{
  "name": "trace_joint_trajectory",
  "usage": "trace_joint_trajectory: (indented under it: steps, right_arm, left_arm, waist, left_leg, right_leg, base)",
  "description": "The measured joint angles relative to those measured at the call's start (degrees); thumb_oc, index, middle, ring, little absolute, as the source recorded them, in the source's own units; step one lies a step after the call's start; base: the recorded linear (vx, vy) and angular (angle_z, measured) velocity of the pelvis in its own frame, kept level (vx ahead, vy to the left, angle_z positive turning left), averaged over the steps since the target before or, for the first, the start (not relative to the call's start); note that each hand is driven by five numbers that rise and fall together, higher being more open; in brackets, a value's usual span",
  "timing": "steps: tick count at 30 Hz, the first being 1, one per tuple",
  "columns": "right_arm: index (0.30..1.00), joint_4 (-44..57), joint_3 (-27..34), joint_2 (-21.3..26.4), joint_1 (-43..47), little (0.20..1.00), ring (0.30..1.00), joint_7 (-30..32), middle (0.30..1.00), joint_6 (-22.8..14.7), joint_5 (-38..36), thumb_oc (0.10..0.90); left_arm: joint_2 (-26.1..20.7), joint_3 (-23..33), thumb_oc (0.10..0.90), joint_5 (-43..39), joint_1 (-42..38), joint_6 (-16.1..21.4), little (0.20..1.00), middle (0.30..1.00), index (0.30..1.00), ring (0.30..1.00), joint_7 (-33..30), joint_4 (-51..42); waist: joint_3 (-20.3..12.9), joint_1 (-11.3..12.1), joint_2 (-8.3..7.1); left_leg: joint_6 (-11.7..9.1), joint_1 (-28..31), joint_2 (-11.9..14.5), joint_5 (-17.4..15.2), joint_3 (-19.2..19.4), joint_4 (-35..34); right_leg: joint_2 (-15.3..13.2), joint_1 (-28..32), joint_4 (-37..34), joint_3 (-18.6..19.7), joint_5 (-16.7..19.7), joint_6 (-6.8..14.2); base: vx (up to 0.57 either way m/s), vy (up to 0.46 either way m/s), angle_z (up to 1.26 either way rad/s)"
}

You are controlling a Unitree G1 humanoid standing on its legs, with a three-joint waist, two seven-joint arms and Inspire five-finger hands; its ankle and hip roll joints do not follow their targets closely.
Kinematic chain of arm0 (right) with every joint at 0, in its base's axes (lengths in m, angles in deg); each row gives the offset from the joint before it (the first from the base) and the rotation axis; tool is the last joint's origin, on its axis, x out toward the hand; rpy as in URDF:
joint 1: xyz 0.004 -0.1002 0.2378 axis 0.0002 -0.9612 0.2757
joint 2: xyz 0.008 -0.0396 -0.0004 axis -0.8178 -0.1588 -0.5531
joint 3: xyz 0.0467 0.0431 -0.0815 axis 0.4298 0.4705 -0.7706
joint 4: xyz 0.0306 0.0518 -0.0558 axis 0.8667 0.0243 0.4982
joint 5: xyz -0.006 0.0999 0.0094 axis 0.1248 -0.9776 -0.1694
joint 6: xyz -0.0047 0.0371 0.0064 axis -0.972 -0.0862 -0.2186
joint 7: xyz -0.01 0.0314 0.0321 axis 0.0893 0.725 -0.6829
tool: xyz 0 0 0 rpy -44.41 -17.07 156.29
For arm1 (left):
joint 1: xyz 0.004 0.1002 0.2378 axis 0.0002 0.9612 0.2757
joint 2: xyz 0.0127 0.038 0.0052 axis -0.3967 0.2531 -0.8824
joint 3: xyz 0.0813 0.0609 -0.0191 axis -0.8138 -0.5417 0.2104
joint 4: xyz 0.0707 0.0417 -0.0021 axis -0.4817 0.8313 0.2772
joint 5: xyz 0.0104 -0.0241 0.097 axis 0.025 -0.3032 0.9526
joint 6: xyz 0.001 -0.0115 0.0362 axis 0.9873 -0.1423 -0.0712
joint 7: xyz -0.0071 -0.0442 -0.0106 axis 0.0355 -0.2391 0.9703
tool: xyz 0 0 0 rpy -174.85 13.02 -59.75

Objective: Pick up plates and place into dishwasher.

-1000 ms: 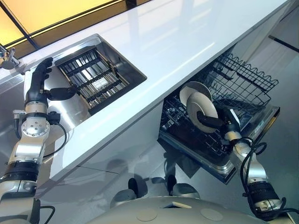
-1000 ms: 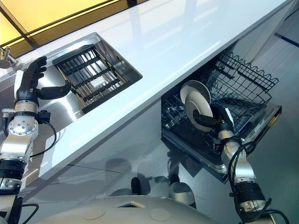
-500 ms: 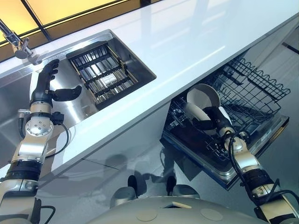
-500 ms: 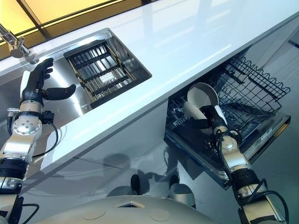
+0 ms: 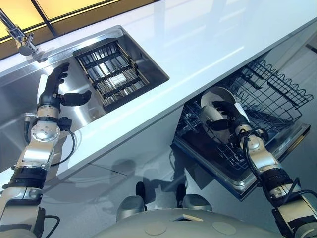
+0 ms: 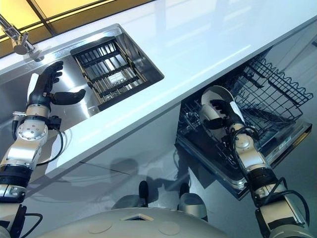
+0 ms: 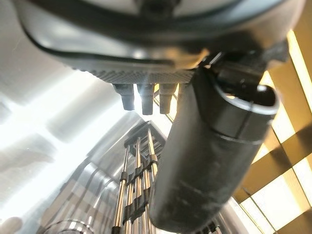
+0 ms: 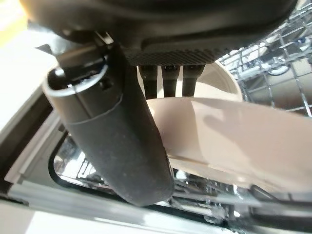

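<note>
Two white plates stand in the dishwasher's lower rack [image 5: 270, 94]. The front plate [image 5: 208, 115] leans just before the back plate [image 5: 218, 95]. My right hand [image 5: 233, 116] reaches into the rack and straddles the front plate [image 8: 234, 126], thumb on its face and straight fingers [image 8: 165, 78] behind its rim; the hand looks open. My left hand [image 5: 49, 94] hovers open over the steel sink [image 5: 20, 94], holding nothing, thumb [image 7: 209, 156] spread wide.
A dark slatted basket [image 5: 111, 74] sits in the sink's right half, and a tap [image 5: 20, 42] stands at the back left. The white counter [image 5: 208, 34] overhangs the rack. The open dishwasher door [image 5: 237, 181] juts out below.
The camera has shifted. My right hand lowered the plate into the rack in front of the other plate and spread its fingers. The left hand kept its pose over the sink.
</note>
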Motion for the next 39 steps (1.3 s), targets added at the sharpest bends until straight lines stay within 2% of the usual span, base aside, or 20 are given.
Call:
trace_joint_trajectory:
  steps: [4, 7, 12, 19, 22, 24, 25, 30, 32, 35, 39]
  right_arm:
    - [0.900, 4.21, 0.26, -0.19, -0.09, 0.900, 0.900, 1.83, 0.900, -0.16, -0.41, 0.800]
    - [0.900, 6.15, 2.78, -1.98, -0.48, 0.900, 0.900, 2.73, 0.900, -0.71, -1.43, 0.800]
    - [0.900, 9.43, 4.92, -2.27, -2.38, 0.900, 0.900, 2.77, 0.900, -1.84, -4.17, 0.800]
    - [0.900, 14.20, 7.27, -5.32, -4.36, 0.900, 0.900, 2.42, 0.900, -5.27, -19.72, 0.800]
    - [0.900, 15.75, 9.62, -10.42, -5.29, 0.900, 0.900, 3.70, 0.900, -10.93, -29.75, 0.800]
    - [0.900, 17.24, 11.34, -12.60, -6.83, 0.900, 0.900, 6.36, 0.900, -14.90, -31.96, 0.800]
    - [0.900, 17.26, 11.68, -12.78, -6.93, 0.900, 0.900, 7.41, 0.900, -15.60, -31.80, 0.800]
    - [0.900, 15.73, 20.70, -12.99, -8.98, 0.900, 0.900, 20.51, 0.900, -19.87, -29.90, 0.800]
    - [0.900, 13.02, 23.76, -13.04, -9.52, 0.900, 0.900, 23.04, 0.900, -20.39, -30.11, 0.800]
    - [0.900, 8.10, 25.81, -13.04, -10.65, 0.900, 0.900, 23.62, 0.900, -20.28, -32.69, 0.800]
    - [0.900, 0.52, 24.09, -13.47, -12.42, 0.900, 0.900, 21.07, 0.900, -18.97, -35.20, 0.800]
  left_arm:
    - [0.20, 0.00, 0.800, 0.01, 0.00, -0.04, 0.900, 0.900, 0.900, 0.900, 0.00, -0.04]
    - [0.79, 0.02, 0.800, 0.03, 0.00, -0.05, 0.900, 0.900, 0.900, 0.900, -0.08, -0.05]
    - [0.86, 0.06, 0.800, 0.03, 0.02, -0.05, 0.900, 0.900, 0.900, 0.900, -0.08, -0.06]
    - [0.90, 0.09, 0.800, 0.06, 0.23, -0.02, 0.900, 0.900, 0.900, 0.900, -0.35, -0.07]
    - [1.33, 0.12, 0.800, 0.09, 0.23, 0.29, 0.900, 0.900, 0.900, 0.900, -0.37, -0.08]
    - [1.47, 0.14, 0.800, 0.09, 0.29, 0.28, 0.900, 0.900, 0.900, 0.900, -0.37, -0.07]
    - [1.47, 0.18, 0.800, 0.08, 0.32, 0.28, 0.900, 0.900, 0.900, 0.900, -0.37, -0.07]
    - [1.46, 2.16, 0.800, 0.04, 1.06, 0.21, 0.900, 0.900, 0.900, 0.900, -0.47, -0.08]
    - [1.46, 3.24, 0.800, 0.00, 2.30, 0.06, 0.900, 0.900, 0.900, 0.900, -0.76, -0.08]
    - [1.46, 3.25, 0.800, 0.00, 2.49, -0.05, 0.900, 0.900, 0.900, 0.900, -0.85, -0.08]
    - [1.47, 3.25, 0.800, -0.14, 2.48, -0.18, 0.900, 0.900, 0.900, 0.900, -1.01, -0.08]
  waist:
    - [0.37, -0.44, -0.01]
    - [0.37, -0.50, -0.01]
    - [0.37, -0.63, -0.01]
    - [0.37, -1.64, -0.01]
    - [0.40, -2.22, 0.07]
    - [0.40, -2.20, 0.07]
    - [0.40, -2.20, 0.07]
    - [0.32, -2.83, 0.19]
    - [0.26, -3.59, 0.28]
    - [0.24, -4.47, 0.32]
    - [-0.03, -4.93, 0.77]
  left_leg:
    - [0.01, 0.03, -0.01, -0.01, 0.26, 0.00]
    - [0.01, 0.04, -0.01, -0.03, 0.49, 0.00]
    - [0.03, 0.16, -0.01, -0.05, 0.94, -0.01]
    - [0.03, 0.36, 0.16, -0.08, 2.29, -0.03]
    - [-0.05, 0.62, 0.29, -0.18, 2.85, -0.01]
    - [-0.03, 0.86, 0.33, -0.34, 3.23, -0.01]
    - [-0.02, 0.95, 0.33, -0.39, 3.40, -0.01]
    - [0.06, 1.29, 0.33, -0.76, 4.81, -0.02]
    - [0.08, 1.34, 0.36, -0.86, 4.99, -0.02]
    - [0.08, 1.47, 0.44, -0.86, 5.08, -0.01]
    - [0.03, 1.87, 0.58, -0.91, 5.53, -0.05]
  right_leg:
    - [-0.02, -0.06, 0.01, 0.13, 0.01, -0.01]
    - [-0.02, -0.13, 0.01, 0.21, 0.01, -0.01]
    - [-0.04, -0.28, 0.11, 0.53, 0.01, -0.01]
    - [0.07, -0.80, 0.26, 1.73, 0.27, -0.33]
    - [0.18, -0.93, 0.32, 2.17, 0.33, -0.39]
    - [0.19, -0.93, 0.40, 2.51, 0.33, -0.39]
    - [0.18, -0.93, 0.44, 2.66, 0.33, -0.39]
    - [0.07, -1.67, 1.18, 3.05, 0.31, -0.37]
    - [0.06, -1.88, 1.33, 3.08, 0.32, -0.38]
    - [0.11, -1.92, 1.46, 3.10, 0.32, -0.38]
    - [0.17, -1.89, 1.68, 3.24, 0.32, -0.38]
  base:
    - [0.00, 0.000, 0.00]
    - [-0.01, 0.007, -0.01]
    - [-0.02, 0.015, -0.05]
    - [-0.02, 0.008, -0.09]
    - [-0.02, 0.013, -0.09]
    - [-0.02, 0.015, -0.11]
    - [-0.01, 0.014, -0.12]
    - [0.00, 0.002, -0.14]
    - [0.01, -0.012, -0.13]
    - [0.01, -0.019, -0.03]
    - [0.03, -0.045, -0.06]
